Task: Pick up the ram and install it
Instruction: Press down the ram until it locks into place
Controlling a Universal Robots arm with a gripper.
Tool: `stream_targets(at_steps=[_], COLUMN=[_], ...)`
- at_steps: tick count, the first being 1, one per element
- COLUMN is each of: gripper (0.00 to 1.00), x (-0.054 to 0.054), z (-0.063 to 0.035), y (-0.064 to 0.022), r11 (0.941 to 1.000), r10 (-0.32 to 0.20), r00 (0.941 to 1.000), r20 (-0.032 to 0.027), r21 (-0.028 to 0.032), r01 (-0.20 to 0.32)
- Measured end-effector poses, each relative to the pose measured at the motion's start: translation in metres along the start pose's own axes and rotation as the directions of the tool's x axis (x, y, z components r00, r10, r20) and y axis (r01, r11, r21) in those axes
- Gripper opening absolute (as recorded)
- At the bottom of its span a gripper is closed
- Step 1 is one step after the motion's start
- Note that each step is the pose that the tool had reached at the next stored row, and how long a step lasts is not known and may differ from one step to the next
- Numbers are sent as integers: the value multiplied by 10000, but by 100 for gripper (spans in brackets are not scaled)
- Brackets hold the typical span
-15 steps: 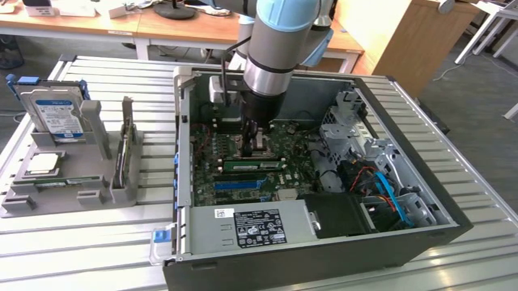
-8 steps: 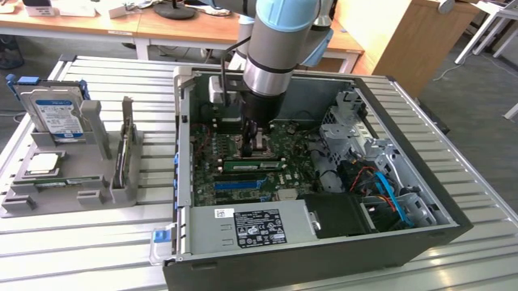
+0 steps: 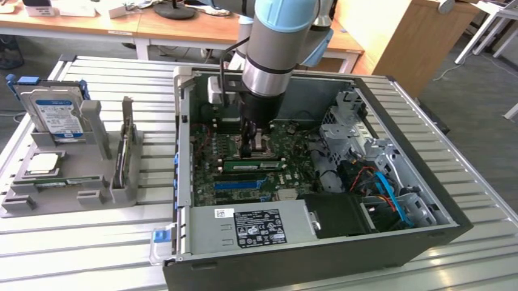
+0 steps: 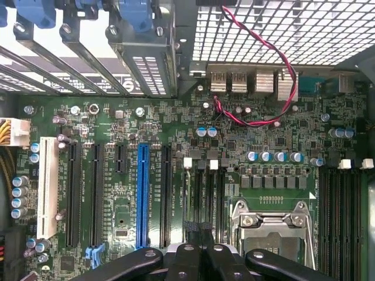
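We see an open computer case (image 3: 421, 200) on a slatted metal table (image 3: 97, 242), wooden desks (image 3: 162, 27) behind. Our gripper (image 3: 257, 140) is clenched over the motherboard (image 4: 117, 117), with the ram (image 3: 255, 163) seated just below its fingertips.

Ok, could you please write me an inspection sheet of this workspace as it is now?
Surface: slatted metal table, carrying an open PC case.
Job's things: green ram stick inside the case beside the CPU socket; seating unclear.
Clutter: grey holder with a hard drive, at the exterior view's left.
Grippers: claw shut, low over the motherboard.
Cables: red-black wire pair near rear ports; blue and orange cables by drive bay.
Surroundings: wooden desks behind.
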State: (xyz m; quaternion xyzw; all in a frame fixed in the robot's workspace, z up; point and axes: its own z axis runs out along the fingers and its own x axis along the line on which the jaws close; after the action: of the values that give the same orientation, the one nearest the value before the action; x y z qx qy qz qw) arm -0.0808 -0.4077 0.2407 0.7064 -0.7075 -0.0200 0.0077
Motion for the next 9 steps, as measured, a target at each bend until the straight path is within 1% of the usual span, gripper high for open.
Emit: stream_targets(at_steps=[9], gripper=[11], x=[9], z=[11], y=[2], r11=[10000], r10=[0], r00=[10000], r20=[0], r21=[0], r01=[0])
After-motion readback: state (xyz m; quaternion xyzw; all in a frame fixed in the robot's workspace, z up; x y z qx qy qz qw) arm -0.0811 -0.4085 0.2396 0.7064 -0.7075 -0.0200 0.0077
